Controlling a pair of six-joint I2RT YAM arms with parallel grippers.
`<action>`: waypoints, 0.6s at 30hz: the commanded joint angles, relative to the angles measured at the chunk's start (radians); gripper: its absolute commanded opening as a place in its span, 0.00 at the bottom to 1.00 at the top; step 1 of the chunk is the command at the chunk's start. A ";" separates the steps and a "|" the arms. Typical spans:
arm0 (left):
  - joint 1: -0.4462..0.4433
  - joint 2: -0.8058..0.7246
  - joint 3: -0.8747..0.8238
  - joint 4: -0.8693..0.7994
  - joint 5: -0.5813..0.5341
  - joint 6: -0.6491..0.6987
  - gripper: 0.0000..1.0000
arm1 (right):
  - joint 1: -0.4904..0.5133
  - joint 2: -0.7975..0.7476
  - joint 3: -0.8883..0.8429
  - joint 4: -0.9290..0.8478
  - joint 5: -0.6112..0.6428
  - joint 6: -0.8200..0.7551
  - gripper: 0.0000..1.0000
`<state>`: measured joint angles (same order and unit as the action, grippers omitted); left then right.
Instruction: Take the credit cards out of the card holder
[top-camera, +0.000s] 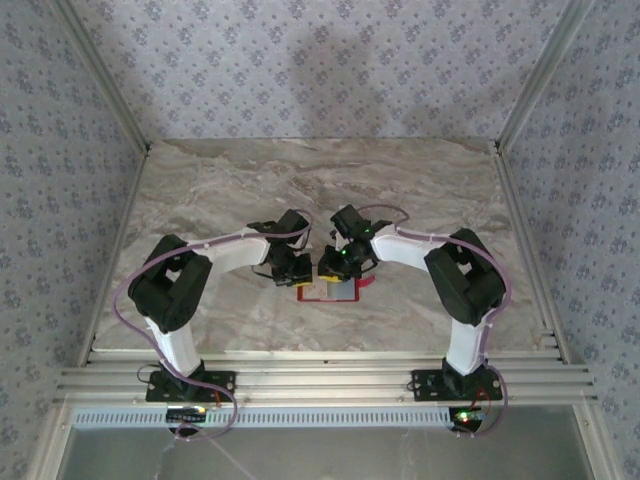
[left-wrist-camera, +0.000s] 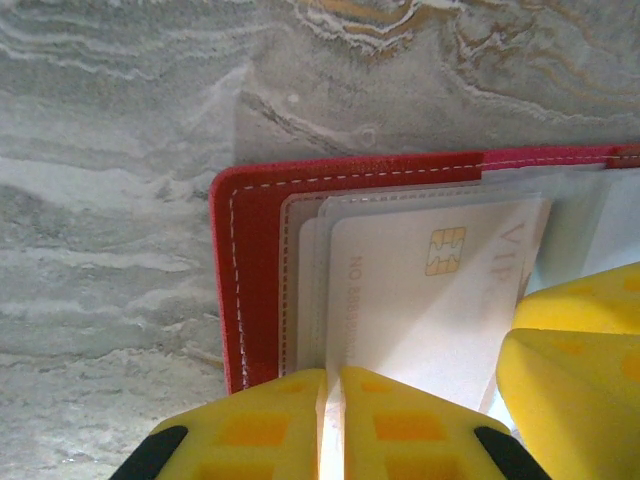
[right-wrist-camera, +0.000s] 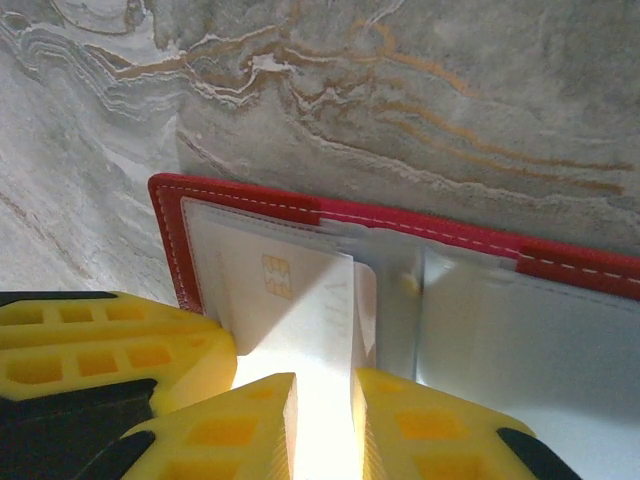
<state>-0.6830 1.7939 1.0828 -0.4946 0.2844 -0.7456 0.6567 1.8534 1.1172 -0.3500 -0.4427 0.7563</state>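
Well, the marble table (top-camera: 200, 200) holds the open red wallet (left-wrist-camera: 258, 270) near its front middle. Over it the left gripper (left-wrist-camera: 331, 420) is closed to a slit; the right gripper (right-wrist-camera: 323, 430) is part open. A white card (left-wrist-camera: 410, 300) sticks from the pocket (left-wrist-camera: 291, 290).

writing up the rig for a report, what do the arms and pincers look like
Both the left arm and right arm have white links with bulky black joints, and a lilac cable loops along each. The left pincer and right pincer have yellow fingers moulded with square waffle recesses.
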 joint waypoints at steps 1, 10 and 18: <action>-0.008 -0.002 -0.022 -0.026 -0.014 0.002 0.14 | 0.006 0.014 -0.002 -0.013 -0.005 0.003 0.24; -0.008 -0.002 -0.018 -0.029 -0.017 0.002 0.14 | 0.016 0.023 0.005 0.013 -0.040 0.012 0.24; -0.008 -0.005 -0.021 -0.030 -0.019 0.001 0.14 | 0.022 0.026 -0.003 0.027 -0.049 0.016 0.24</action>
<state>-0.6830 1.7935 1.0828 -0.4950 0.2840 -0.7452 0.6724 1.8664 1.1172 -0.3202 -0.4728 0.7635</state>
